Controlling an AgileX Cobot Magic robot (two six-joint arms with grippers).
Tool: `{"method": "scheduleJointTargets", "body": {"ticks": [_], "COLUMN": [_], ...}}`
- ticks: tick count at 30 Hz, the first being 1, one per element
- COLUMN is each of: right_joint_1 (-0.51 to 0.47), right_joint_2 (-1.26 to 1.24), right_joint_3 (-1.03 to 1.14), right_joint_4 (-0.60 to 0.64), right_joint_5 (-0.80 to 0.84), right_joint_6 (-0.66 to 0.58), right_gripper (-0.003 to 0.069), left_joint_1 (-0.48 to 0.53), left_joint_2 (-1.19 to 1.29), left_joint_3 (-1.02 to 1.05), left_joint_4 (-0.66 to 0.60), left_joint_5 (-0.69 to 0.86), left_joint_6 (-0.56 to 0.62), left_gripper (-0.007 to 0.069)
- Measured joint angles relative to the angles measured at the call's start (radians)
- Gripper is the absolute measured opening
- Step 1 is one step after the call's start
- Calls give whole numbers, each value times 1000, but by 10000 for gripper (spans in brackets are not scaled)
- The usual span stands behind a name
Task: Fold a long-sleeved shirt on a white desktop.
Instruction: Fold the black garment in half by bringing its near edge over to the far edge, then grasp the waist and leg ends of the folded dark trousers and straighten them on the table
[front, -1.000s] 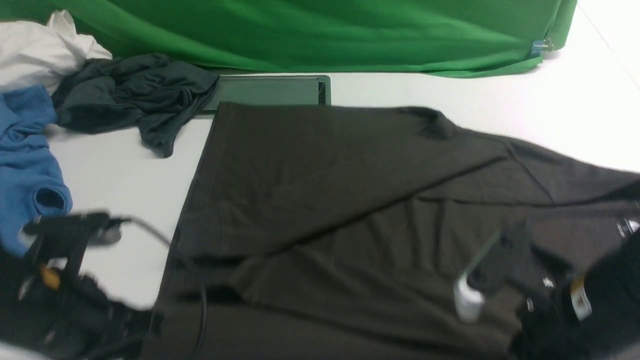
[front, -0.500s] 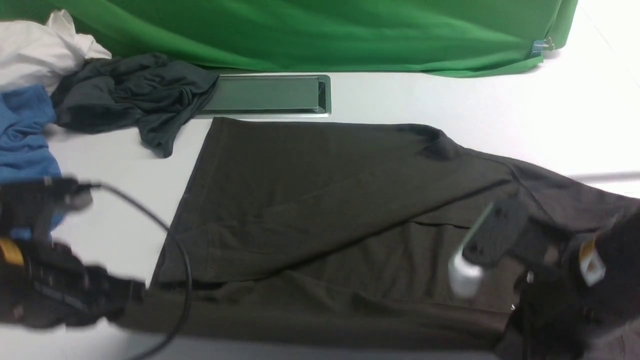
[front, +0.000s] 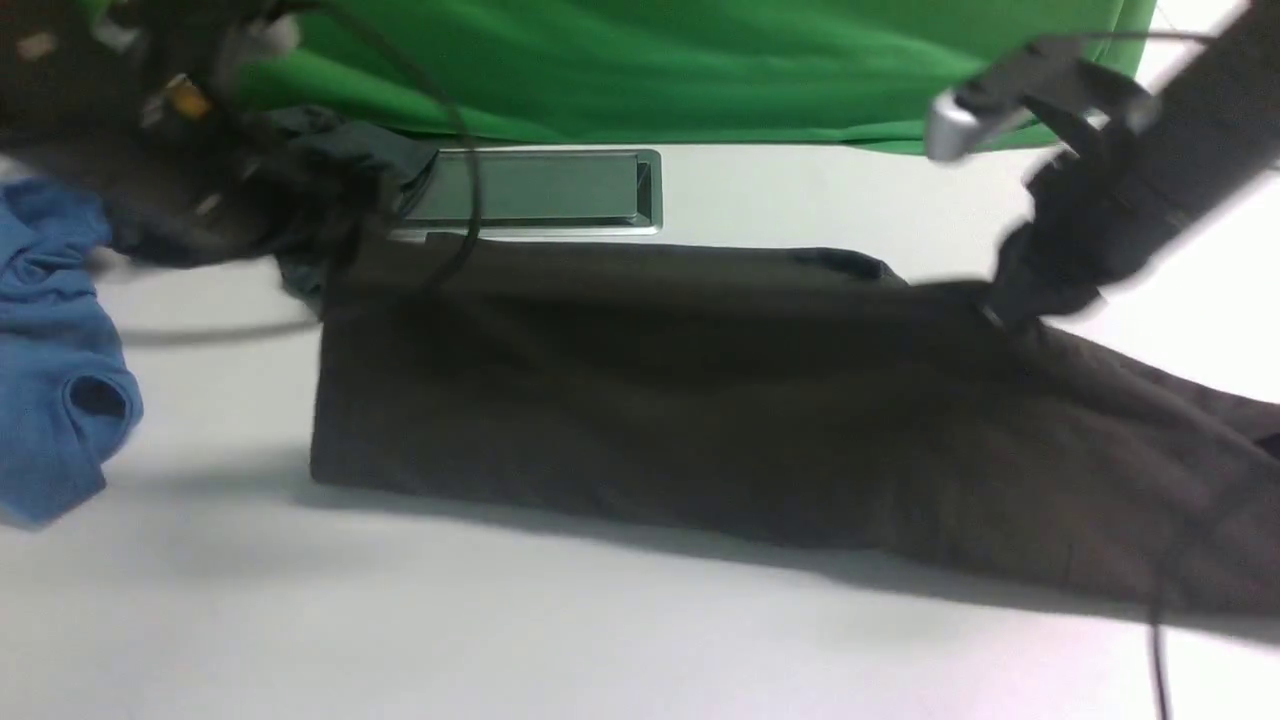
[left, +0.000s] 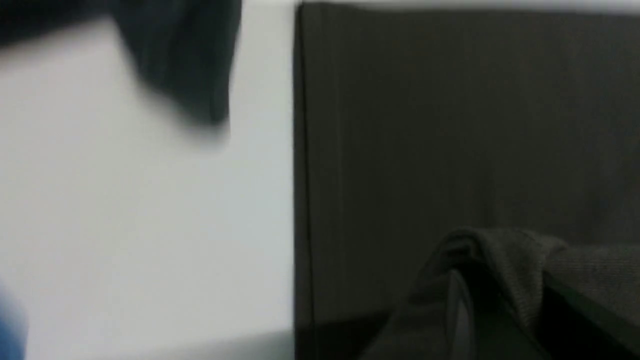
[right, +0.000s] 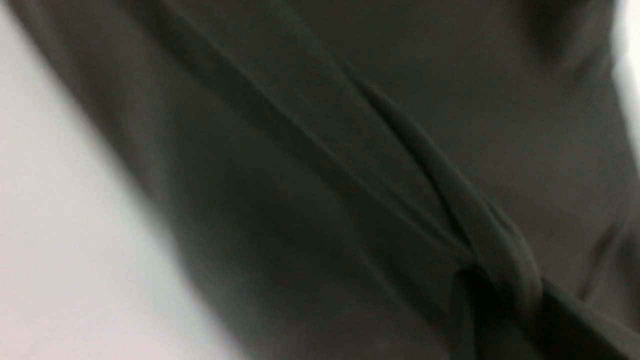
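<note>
Both the left gripper (left: 505, 305) and right gripper (right: 505, 305) pinch the edge of the dark shirt (front: 700, 420), mid-fold over the white desktop (front: 500, 620); next they should lower it evenly and release.

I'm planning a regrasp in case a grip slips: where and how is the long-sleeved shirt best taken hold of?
Probably pinch the shirt's raised edge near the left gripper, coming from above: the cloth bunches into a thick fold there, between the shut jaws.
</note>
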Motion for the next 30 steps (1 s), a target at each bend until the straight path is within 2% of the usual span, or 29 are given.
{"method": "scheduleJointTargets", "body": {"ticks": [5,9,11,12,13,14,15,17,18,19,20,22,27,29,30], "right_joint_1": [-15,-19,-19,-19,-20,-23,-26,-30,-40,-49,-52,-80,-130,-148,-157], "right_joint_2": [285,445,507,508,512,505,492,469,431,390,382,283,61,-36,-108], "right_joint_3": [-260,-394,-444,-446,-454,-459,-462,-462,-462,-462,-462,-458,-338,-237,-141], "right_joint_4": [-14,-19,-38,-38,-50,-53,-56,-58,-61,-61,-61,-61,-61,-61,-62], "right_joint_5": [-44,-71,-67,-67,-55,-47,-39,-29,-15,-5,-1,19,-14,-68,-119], "right_joint_6": [-5,48,73,73,81,95,111,131,157,177,186,239,307,339,365], "right_gripper": [60,155,317,317,408,455,493,524,544,552,553,559,561,561,562], "left_joint_1": [0,0,0,0,0,0,0,0,0,4,4,18,62,91,125], "left_joint_2": [306,487,558,561,565,559,544,523,485,442,442,352,210,170,138], "left_joint_3": [-183,-286,-333,-337,-345,-353,-358,-363,-367,-371,-371,-376,-379,-354,-316], "left_joint_4": [34,71,77,77,77,77,79,79,83,96,96,121,138,105,43], "left_joint_5": [-237,-287,-287,-287,-285,-277,-259,-240,-193,-141,-141,-39,184,258,296], "left_joint_6": [6,-18,-28,-29,-30,-32,-33,-34,-27,-9,-9,50,114,114,114], "left_gripper": [59,123,227,237,313,384,447,510,591,638,643,681,693,693,693]}}
